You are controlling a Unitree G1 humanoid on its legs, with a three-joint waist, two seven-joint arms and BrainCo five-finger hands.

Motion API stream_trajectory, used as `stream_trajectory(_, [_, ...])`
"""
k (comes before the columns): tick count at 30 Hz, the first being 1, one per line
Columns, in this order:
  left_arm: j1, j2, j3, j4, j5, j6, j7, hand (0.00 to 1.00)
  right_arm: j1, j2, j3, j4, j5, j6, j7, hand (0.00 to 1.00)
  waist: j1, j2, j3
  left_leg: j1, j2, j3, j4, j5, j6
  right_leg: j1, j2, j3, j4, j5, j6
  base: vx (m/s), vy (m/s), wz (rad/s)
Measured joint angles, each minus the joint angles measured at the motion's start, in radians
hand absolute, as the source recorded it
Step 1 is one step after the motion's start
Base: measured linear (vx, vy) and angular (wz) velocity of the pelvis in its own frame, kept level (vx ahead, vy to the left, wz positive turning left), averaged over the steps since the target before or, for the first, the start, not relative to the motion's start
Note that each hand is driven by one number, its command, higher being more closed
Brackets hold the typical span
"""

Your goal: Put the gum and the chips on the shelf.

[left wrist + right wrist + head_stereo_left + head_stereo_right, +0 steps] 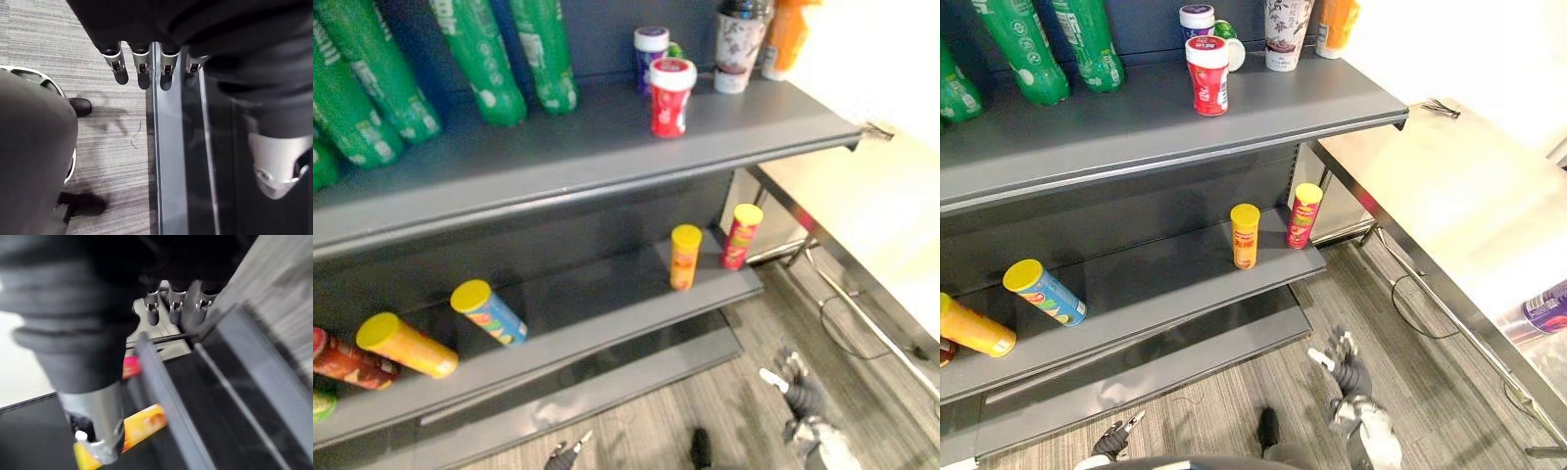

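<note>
A red gum bottle (672, 96) with a white lid stands on the upper shelf (607, 147), with a purple gum jar (652, 49) behind it. On the lower shelf (607, 313) an orange chips can (685, 257) and a red chips can (741, 236) stand upright near the right end. Three more chips cans stand at the left: blue (489, 311), yellow (408, 345) and dark red (347, 360). My right hand (1347, 367) hangs low over the floor, right of the shelves, open and empty, its fingers (173, 303) straight. My left hand (1116, 438) hangs low by the shelf base, its fingers (142, 68) straight, holding nothing.
Green bottles (480, 59) stand at the left of the upper shelf. A patterned cup (741, 44) and an orange bottle (788, 34) stand at its right end. A pale table (1449, 186) with a metal frame runs along the right, carrying a purple object (1547, 311). Grey striped carpet (1234, 411) lies below.
</note>
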Motion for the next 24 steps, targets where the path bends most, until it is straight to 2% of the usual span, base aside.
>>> stream_trajectory(4, [-0.002,-0.001,-0.008,0.0,-0.001,0.0,0.005,0.0,-0.049,0.019,-0.02,0.214,0.0,0.009,-0.053,0.0,0.003,0.008,0.005,0.002,0.008,0.003,0.001,-0.001,-0.002,0.001,0.008,0.003,0.0,0.001,0.001,0.0,-0.016,-0.03])
stream_trajectory(5, [-0.002,-0.002,-0.009,0.0,-0.002,-0.001,0.006,0.0,-0.057,0.019,-0.032,0.257,-0.031,0.007,-0.068,0.0,0.004,0.011,0.007,0.003,0.009,0.005,0.001,-0.002,-0.003,0.002,0.01,0.006,0.0,0.001,0.001,0.01,-0.023,-0.06])
stream_trajectory(8, [-0.003,-0.002,-0.009,0.0,-0.003,-0.004,0.007,0.0,-0.09,0.013,-0.072,0.373,-0.043,0.0,-0.079,0.0,0.006,0.013,0.011,0.008,0.009,0.007,0.003,-0.004,-0.006,0.007,0.013,0.008,0.0,0.001,0.001,0.0,-0.006,-0.02])
stream_trajectory(11, [-0.01,-0.002,-0.009,0.007,-0.01,-0.015,0.007,0.0,-0.108,0.014,-0.141,0.523,-0.042,-0.011,-0.102,0.0,0.021,0.019,0.023,0.021,0.009,0.009,0.006,-0.011,-0.01,0.018,0.014,0.01,0.0,-0.001,-0.002,0.0,0.0,-0.01])
stream_trajectory(18, [-0.03,-0.001,-0.009,0.035,-0.019,-0.017,0.013,0.0,-0.12,0.013,-0.229,0.634,-0.077,-0.012,-0.146,0.0,0.022,0.025,0.04,0.035,0.005,0.028,0.006,-0.017,-0.007,0.025,0.014,0.027,0.0,0.0,0.0,0.01,0.0,-0.07])
stream_trajectory(20, [-0.043,0.0,-0.007,0.033,-0.021,-0.021,0.013,0.0,-0.138,0.013,-0.242,0.652,-0.077,-0.01,-0.15,0.0,0.022,0.017,0.07,0.031,0.009,0.033,0.055,-0.04,-0.002,0.034,0.012,0.047,0.006,-0.003,0.007,-0.02,0.02,-0.16])
stream_trajectory(21, [-0.055,0.0,-0.008,0.027,-0.022,-0.023,0.014,0.0,-0.151,0.012,-0.247,0.651,-0.076,-0.011,-0.152,0.0,0.022,0.015,0.088,-0.014,0.025,0.033,0.149,-0.08,0.004,0.023,0.012,0.055,0.016,-0.001,0.011,-0.05,0.02,-0.22])
stream_trajectory(24, [-0.086,-0.002,-0.032,0.026,-0.058,-0.024,0.021,0.0,-0.193,0.008,-0.278,0.643,-0.067,-0.022,-0.157,0.0,0.017,0.02,0.127,-0.087,0.045,0.062,0.273,-0.149,0.022,-0.063,0.016,0.104,0.093,-0.003,0.021,-0.14,0.035,-0.48])
